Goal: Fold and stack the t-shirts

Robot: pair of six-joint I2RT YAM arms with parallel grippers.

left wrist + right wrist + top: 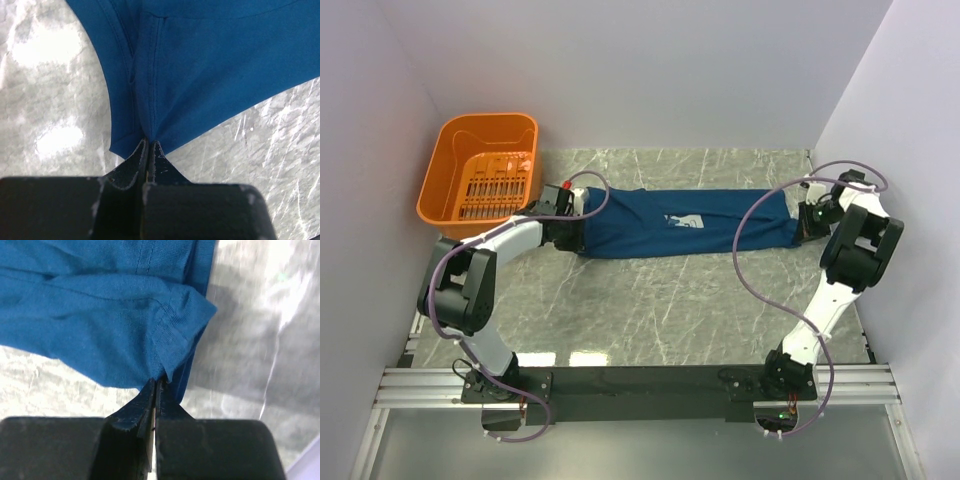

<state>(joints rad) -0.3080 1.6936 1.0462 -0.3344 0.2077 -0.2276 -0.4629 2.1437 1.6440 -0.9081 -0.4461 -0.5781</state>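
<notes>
Top view, dark blue t-shirt [685, 222] stretched over marble table [660, 310] between left gripper [578, 225] and right gripper [802, 225], orange basket [445, 190] far left, left wrist, left gripper [149, 146] clenched on seamed edge, right wrist, right gripper [156, 384] pinching hemmed corner

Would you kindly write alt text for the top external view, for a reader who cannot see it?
A dark blue t-shirt is stretched sideways across a grey marble table, its two ends pinched by the left fingers and the right fingers of two robot arms. An orange basket sits at the back left corner.
</notes>
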